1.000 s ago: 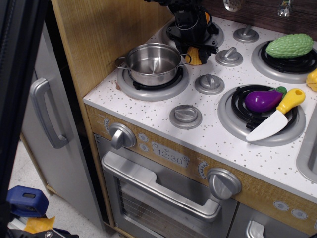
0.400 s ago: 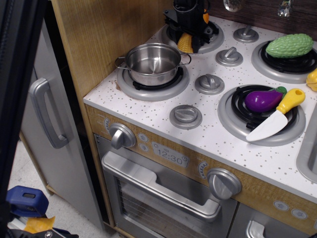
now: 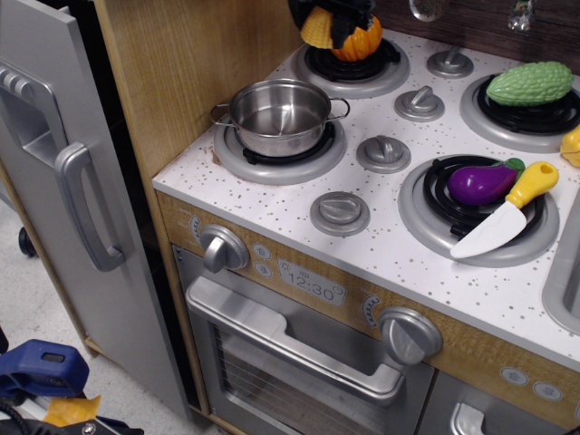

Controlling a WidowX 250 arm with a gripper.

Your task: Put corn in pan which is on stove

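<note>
Pan (image 3: pixel 279 116) sits empty on the left burner of the stove (image 3: pixel 272 210), centre-left of frame. Corn (image 3: pixel 316 29) at top centre, lifted clear of the stovetop, just beside the pumpkin (image 3: pixel 358 41). We judge it light, rigid, a bit slick plastic; best held across the fat middle. Gripper (image 3: pixel 328 13) mostly cropped at the top edge: it seems pinched on the corn, but we cannot tell the jaw spread.

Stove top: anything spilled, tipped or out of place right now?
Nothing spilled. The pan sits upright and empty on its burner. The corn is up at the gripper, by the pumpkin; the grip is hidden.
</note>
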